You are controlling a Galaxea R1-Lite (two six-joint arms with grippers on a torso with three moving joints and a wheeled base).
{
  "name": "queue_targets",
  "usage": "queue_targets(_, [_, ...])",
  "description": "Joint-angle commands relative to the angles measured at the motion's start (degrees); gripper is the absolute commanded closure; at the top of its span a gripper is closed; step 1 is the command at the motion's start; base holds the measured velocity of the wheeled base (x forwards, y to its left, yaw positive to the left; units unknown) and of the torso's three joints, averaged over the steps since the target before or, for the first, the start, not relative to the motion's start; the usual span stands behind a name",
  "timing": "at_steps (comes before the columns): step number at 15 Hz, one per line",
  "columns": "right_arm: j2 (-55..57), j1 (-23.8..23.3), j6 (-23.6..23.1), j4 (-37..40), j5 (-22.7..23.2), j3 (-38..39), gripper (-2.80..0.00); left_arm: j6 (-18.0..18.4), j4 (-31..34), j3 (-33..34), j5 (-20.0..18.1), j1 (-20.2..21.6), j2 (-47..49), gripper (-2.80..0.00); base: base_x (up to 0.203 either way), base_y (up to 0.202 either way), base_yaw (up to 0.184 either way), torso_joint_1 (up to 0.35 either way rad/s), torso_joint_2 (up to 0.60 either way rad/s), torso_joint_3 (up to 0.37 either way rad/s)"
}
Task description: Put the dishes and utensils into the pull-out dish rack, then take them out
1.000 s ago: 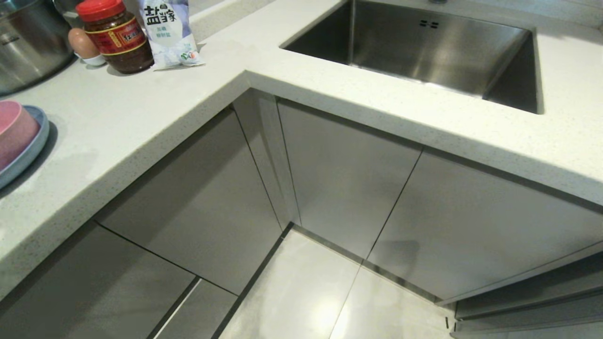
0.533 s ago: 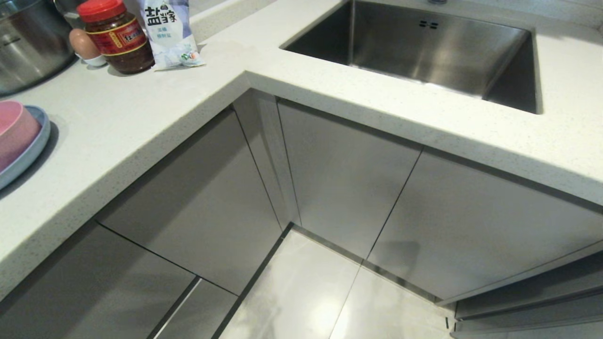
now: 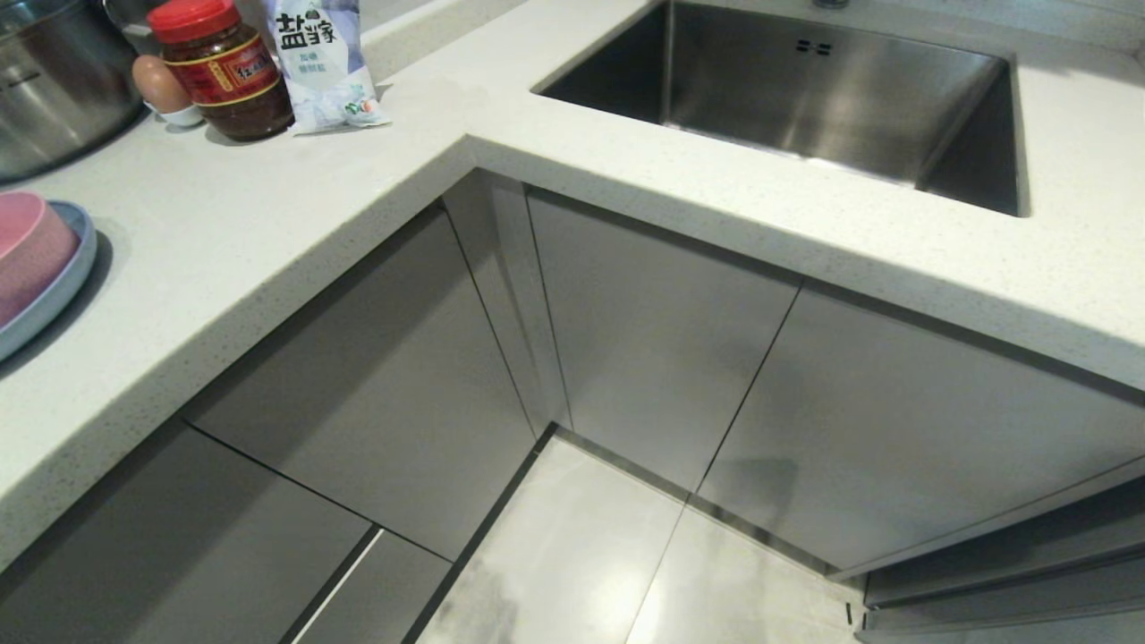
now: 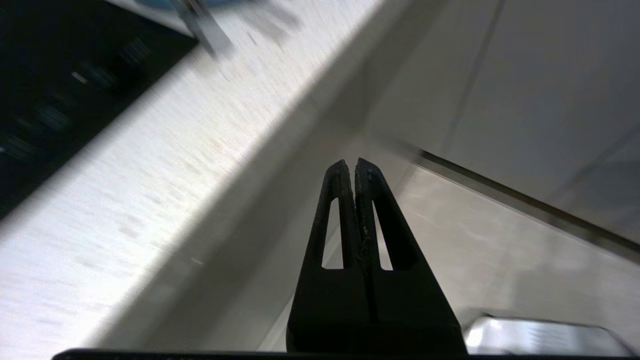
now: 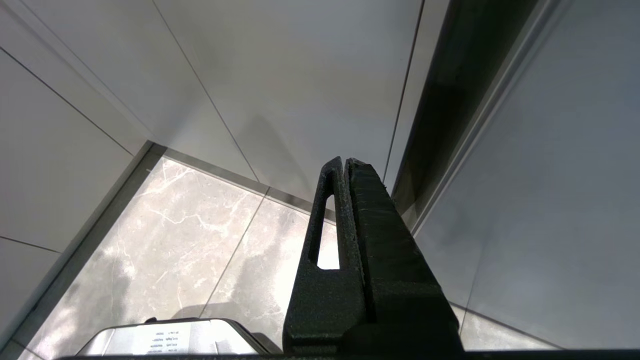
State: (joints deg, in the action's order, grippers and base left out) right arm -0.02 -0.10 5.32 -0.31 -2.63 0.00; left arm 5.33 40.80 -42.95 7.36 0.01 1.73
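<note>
The pink bowl (image 3: 27,255) sits nested on the blue plate (image 3: 63,282) at the worktop's (image 3: 268,215) left edge; both look rigid, light, smooth and likely slippery, best gripped at the rim. Left hand (image 4: 355,165) and right hand (image 5: 345,162) are both closed and empty, low beside the cabinet fronts.

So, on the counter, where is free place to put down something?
The widest bare stretch of counter runs between the pink bowl on the blue plate and the sink. The strip before the sink is bare too. The back corner is crowded: pot, egg, jar, salt bag.
</note>
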Motion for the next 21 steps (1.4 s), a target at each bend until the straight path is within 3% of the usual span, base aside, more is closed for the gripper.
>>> queue_targets(1, [-0.24, 0.01, 0.05, -0.04, -0.09, 0.00, 0.00, -2.54, -2.82, 7.66, -0.96, -0.09, -1.73, 0.00, 0.000, 0.000, 0.000, 0.000, 0.00, 0.000])
queue_targets(3, [-0.24, 0.01, 0.05, -0.04, 0.00, 0.00, 0.00, -2.92, -14.01, 17.69, -1.21, -0.09, -1.73, 0.00, 0.000, 0.000, 0.000, 0.000, 0.00, 0.000])
queue_targets(6, [-0.24, 0.01, 0.05, -0.04, -0.08, 0.00, 0.00, -1.39, -37.60, 37.28, -1.37, -0.09, -1.72, 0.00, 0.000, 0.000, 0.000, 0.000, 0.00, 0.000])
queue_targets(8, [-0.24, 0.03, 0.05, -0.04, -0.02, 0.00, 0.00, 0.24, -43.48, 43.28, -3.99, -0.08, -1.67, 0.00, 0.000, 0.000, 0.000, 0.000, 0.00, 0.000])
queue_targets(9, [-0.24, 0.03, 0.05, -0.04, -0.07, 0.00, 0.00, 1.14, -41.85, 43.20, -7.93, -0.07, -1.66, 0.00, 0.000, 0.000, 0.000, 0.000, 0.00, 0.000])
queue_targets(10, [-0.24, 0.01, 0.05, -0.04, 0.00, 0.00, 0.00, 1.79, -39.40, 42.96, -8.61, -0.09, -1.65, 0.00, 0.000, 0.000, 0.000, 0.000, 0.00, 0.000])
queue_targets(13, [-0.24, 0.01, 0.05, -0.04, 0.00, 0.00, 0.00, 0.49, -40.19, 42.88, -8.67, -0.09, -1.64, 0.00, 0.000, 0.000, 0.000, 0.000, 0.00, 0.000])
queue_targets(16, [-0.24, 0.01, 0.05, -0.04, 0.00, 0.00, 0.00, -4.63, -40.53, 42.95, -8.23, -0.10, -1.64, 0.00, 0.000, 0.000, 0.000, 0.000, 0.00, 0.000])
queue_targets(21, [-0.24, 0.02, 0.05, -0.04, 0.00, 0.00, 0.00, -4.88, -40.53, 42.94, -7.84, -0.01, -1.64, 0.00, 0.000, 0.000, 0.000, 0.000, 0.00, 0.000])
